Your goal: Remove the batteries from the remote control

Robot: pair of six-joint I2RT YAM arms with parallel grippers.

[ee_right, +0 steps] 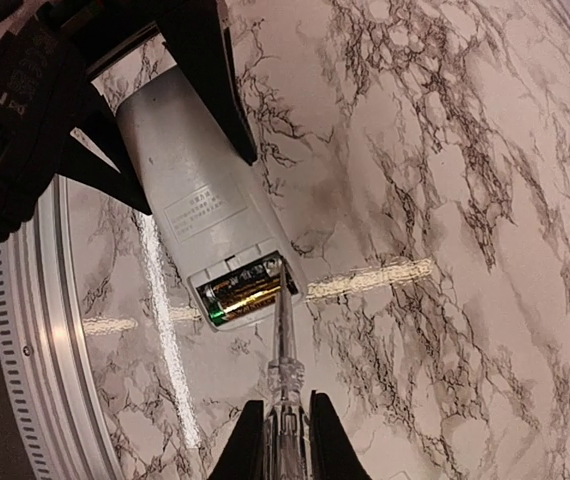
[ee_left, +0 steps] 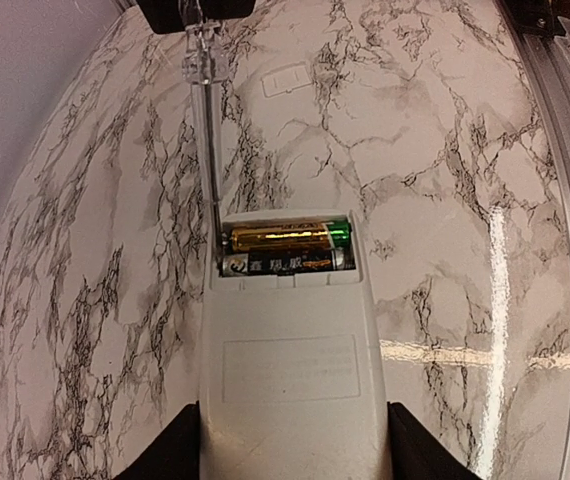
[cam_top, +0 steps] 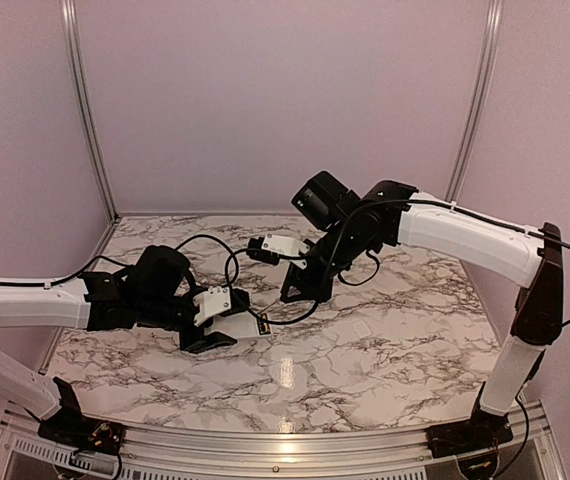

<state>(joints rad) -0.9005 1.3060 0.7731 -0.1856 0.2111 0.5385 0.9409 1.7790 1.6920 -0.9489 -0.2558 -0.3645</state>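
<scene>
Remote (ee_left: pixel 290 370) sat clamped by its sides in my left gripper (ee_left: pixel 295 440), over middle of table (ee_left: pixel 465 200). Long axis ran straight out from fingers, battery end pointing away, toward my right arm. Two batteries (ee_left: pixel 285 248) lay crosswise in open recess. My left arm reached in low, forearm near level. Right wrist pitched down. Right gripper (ee_right: pixel 287 440) closed on clear-handled tool (ee_right: pixel 283 330), tip at recess edge.

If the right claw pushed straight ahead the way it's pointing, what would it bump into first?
The clear tool clamped in the right gripper leads, its tip at the batteries in the open recess of the remote control, so those probably come first; actual contact is unclear.
</scene>
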